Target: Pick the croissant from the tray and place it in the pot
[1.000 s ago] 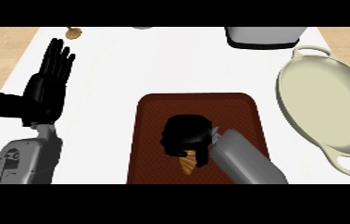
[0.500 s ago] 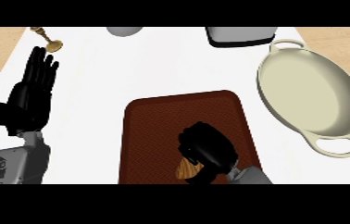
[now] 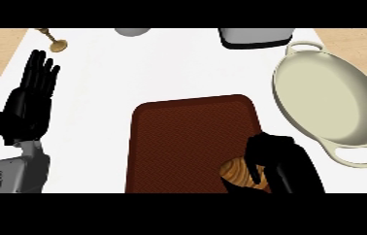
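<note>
left robot hand (image 3: 30,103): far left of view, over the white tabletop (image 3: 172,69). Fingers straight and pointing up, palm flat, nothing in it. Resting, well apart from the tray.
brass object (image 3: 54,41): small, gold-coloured, at the top left corner of the tabletop, just above the left robot hand's fingertips. Cannot tell what it is.
grey round object (image 3: 132,31): top edge, left of centre, cut off by the frame. Only its lower rim shows.
tray (image 3: 186,137): dark brown, rounded corners, centre of view, running down to the bottom edge. Most of its surface is bare.
croissant (image 3: 242,173): golden brown, striped, at the tray's lower right corner, right at the tray's right rim. Partly covered by the right robot hand; only its left part shows.
right robot hand (image 3: 276,159): lower right, over the tray's right edge. Fingers curled down round the croissant, closed on it. Cannot tell whether the croissant is lifted off the tray or touching it.
grey box-shaped object (image 3: 255,36): top edge, right of centre, dark base, cut off by the frame.
pot (image 3: 315,100): cream, oval, shallow, a loop handle at each end. Sits on the tabletop just right of the tray, apart from it. Inside shows plain cream.
</note>
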